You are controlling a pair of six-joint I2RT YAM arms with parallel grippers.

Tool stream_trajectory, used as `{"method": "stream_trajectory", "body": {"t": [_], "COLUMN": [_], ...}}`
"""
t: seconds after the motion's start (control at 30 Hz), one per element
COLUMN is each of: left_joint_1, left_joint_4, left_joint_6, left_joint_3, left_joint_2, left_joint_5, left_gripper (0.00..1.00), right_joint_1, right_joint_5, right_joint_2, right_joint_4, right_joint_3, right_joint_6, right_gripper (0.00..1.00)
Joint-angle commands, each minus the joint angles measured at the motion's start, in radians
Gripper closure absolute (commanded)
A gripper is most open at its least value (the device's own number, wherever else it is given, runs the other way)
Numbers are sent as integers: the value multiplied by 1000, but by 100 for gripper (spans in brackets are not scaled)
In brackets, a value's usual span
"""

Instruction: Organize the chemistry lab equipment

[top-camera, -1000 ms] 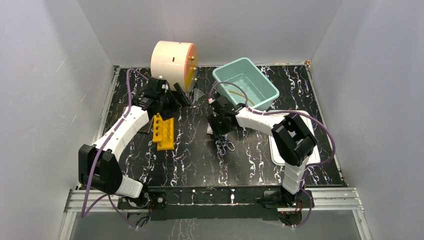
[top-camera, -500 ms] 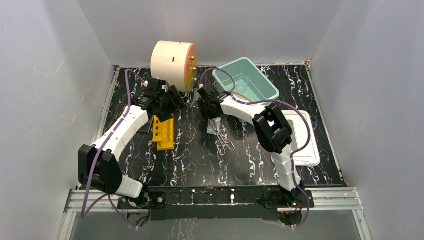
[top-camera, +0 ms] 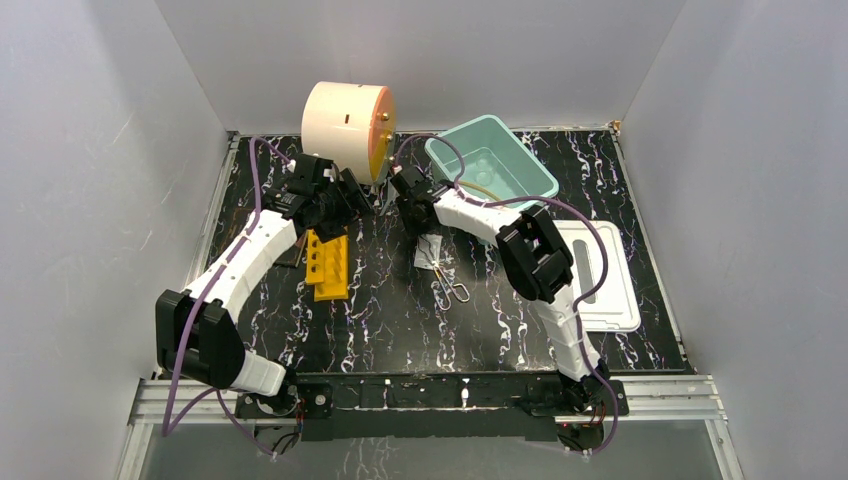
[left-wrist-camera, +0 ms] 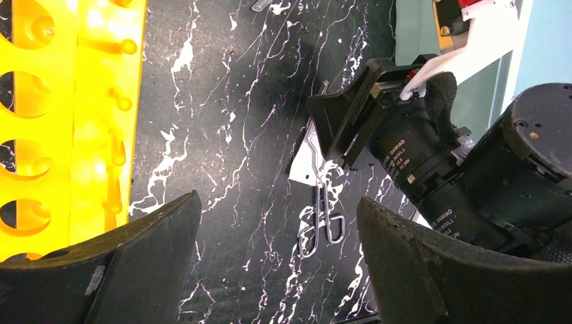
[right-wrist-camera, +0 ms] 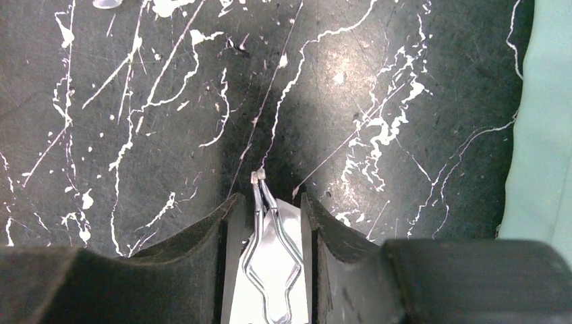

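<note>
Metal tongs (top-camera: 452, 283) lie on the black marbled table, their tip end on a small white square (top-camera: 430, 250). My right gripper (top-camera: 420, 215) is over that tip end. In the right wrist view its fingers (right-wrist-camera: 270, 197) stand narrowly apart on either side of the tongs (right-wrist-camera: 260, 233), not pressing them. My left gripper (top-camera: 355, 200) is wide open and empty, above the table beside the yellow tube rack (top-camera: 328, 262). In the left wrist view (left-wrist-camera: 278, 202) the rack (left-wrist-camera: 67, 121) is at the left and the tongs (left-wrist-camera: 322, 216) lie between its fingers.
A large cream drum with an orange face (top-camera: 345, 120) stands at the back, close to both grippers. A teal bin (top-camera: 470, 128) sits at the back right with a tan strand (top-camera: 480, 188) inside. A white tray (top-camera: 600, 280) lies at the right. A clear glass piece (right-wrist-camera: 106, 3) lies ahead.
My right gripper has moved back and left, from over the tongs' middle to their tip end, and its elbow has swung left. The tongs and the left arm have not moved.
</note>
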Motion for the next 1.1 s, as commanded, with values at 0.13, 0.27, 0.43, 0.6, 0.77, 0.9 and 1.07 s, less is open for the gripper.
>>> {"method": "stream_trajectory", "body": {"t": [0.13, 0.27, 0.43, 0.6, 0.77, 0.9, 1.07], "left_joint_1": [-2, -2, -2, -2, -2, -2, -2], "left_joint_4": [-9, -8, -2, 69, 106, 122, 163], "left_joint_6": [6, 8, 6, 17, 23, 19, 16], "left_joint_3": [38, 38, 32, 8, -11, -28, -58], "left_joint_2": [-8, -8, -11, -12, -14, -13, -15], "left_joint_5": [22, 24, 33, 145, 188, 205, 251], "left_gripper": [16, 16, 16, 16, 16, 16, 18], "right_joint_1": [1, 1, 1, 0, 2, -3, -19], "right_joint_5": [4, -9, -9, -11, -29, -35, -59], "right_joint_2": [47, 44, 5, -52, -139, -201, -233], "right_joint_4": [10, 15, 22, -19, -29, -18, -42], "right_joint_3": [96, 94, 89, 107, 78, 44, 46], "right_joint_6": [-30, -33, -37, -34, -30, -18, 16], "right_gripper": [65, 78, 96, 100, 100, 100, 100]}}
